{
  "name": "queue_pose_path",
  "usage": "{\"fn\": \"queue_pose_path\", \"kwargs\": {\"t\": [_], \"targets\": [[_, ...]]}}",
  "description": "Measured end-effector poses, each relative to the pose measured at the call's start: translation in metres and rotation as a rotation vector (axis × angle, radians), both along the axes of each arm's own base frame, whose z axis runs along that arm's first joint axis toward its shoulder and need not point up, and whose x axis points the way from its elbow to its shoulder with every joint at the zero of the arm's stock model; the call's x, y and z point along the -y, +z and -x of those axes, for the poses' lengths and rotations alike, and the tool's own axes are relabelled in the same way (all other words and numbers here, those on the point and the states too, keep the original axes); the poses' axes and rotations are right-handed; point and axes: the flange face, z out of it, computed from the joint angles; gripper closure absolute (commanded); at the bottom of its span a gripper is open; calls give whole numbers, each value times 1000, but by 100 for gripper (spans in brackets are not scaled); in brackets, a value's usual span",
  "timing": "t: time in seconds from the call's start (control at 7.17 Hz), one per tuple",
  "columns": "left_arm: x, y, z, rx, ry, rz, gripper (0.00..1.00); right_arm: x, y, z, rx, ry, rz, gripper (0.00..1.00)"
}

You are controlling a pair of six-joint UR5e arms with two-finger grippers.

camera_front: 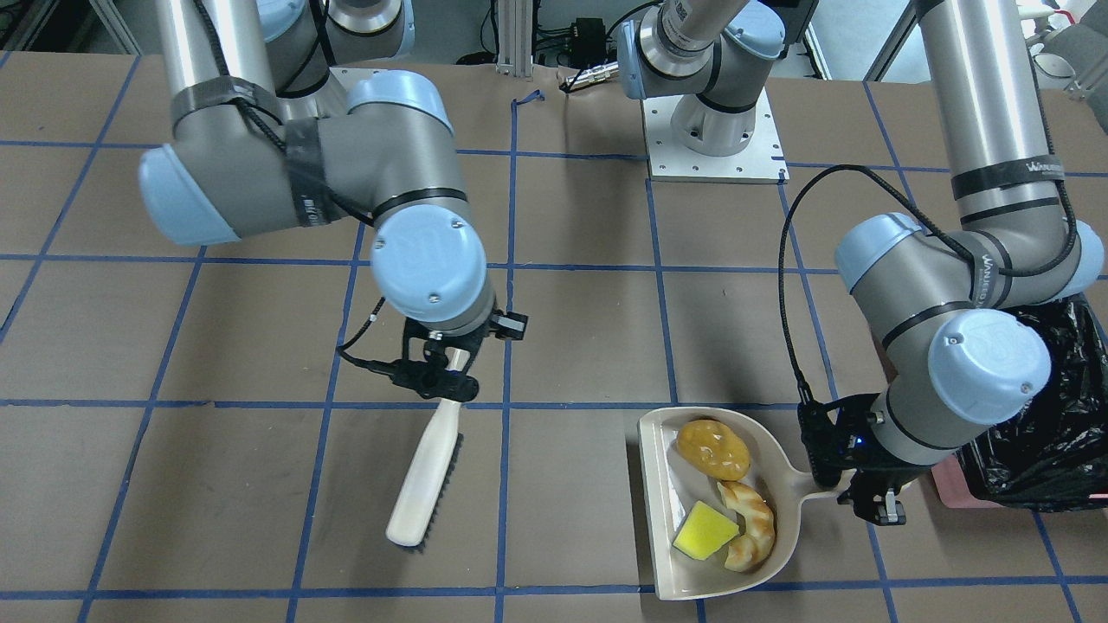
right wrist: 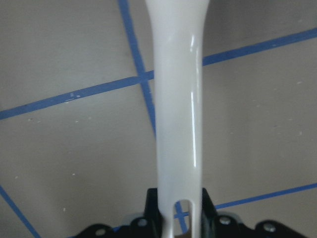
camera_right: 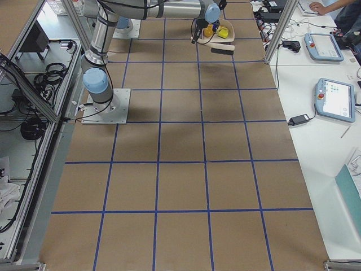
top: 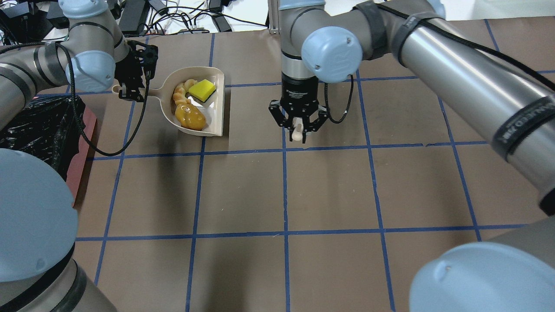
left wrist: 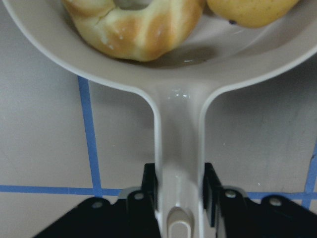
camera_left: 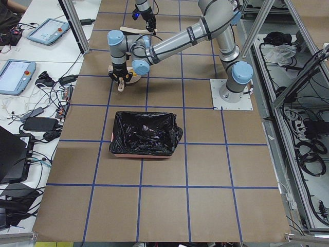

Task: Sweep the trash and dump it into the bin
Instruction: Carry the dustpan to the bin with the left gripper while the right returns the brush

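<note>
Lower right of front view: left end effector (camera_front: pixel 853 495) pinches dustpan (camera_front: pixel 662 484) handle; potato (camera_front: pixel 712 449), bread piece (camera_front: pixel 751 525), sponge (camera_front: pixel 705 531) inside. Centre-left: right end effector (camera_front: pixel 447 385) pinches brush (camera_front: pixel 424 480) handle.

Near the operator-side edge of the desk (camera_front: pixel 216 484), toward its left end: dustpan (camera_front: pixel 660 489), handle toward the bin (camera_front: pixel 1052 407) at that end. In the pan: potato (camera_front: pixel 713 450) on the robot's side, sponge (camera_front: pixel 705 531) and bread piece (camera_front: pixel 751 523) beyond it, bread nearer the handle. Well apart to the right: brush (camera_front: pixel 426 472).
</note>
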Motion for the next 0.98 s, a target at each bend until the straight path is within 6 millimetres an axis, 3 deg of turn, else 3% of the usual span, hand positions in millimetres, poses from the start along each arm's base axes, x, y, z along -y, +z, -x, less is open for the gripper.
{"fn": "queue_pose_path", "kwargs": {"t": [0.28, 0.56, 0.98], "targets": [[-7, 28, -29, -10, 27, -17, 81, -6, -1, 84, 11, 22, -12, 100], [-19, 50, -65, -22, 47, -24, 82, -12, -5, 149, 1, 100, -28, 100], [-52, 90, -145, -21, 57, -32, 84, -21, -22, 254, -35, 166, -42, 100]]}}
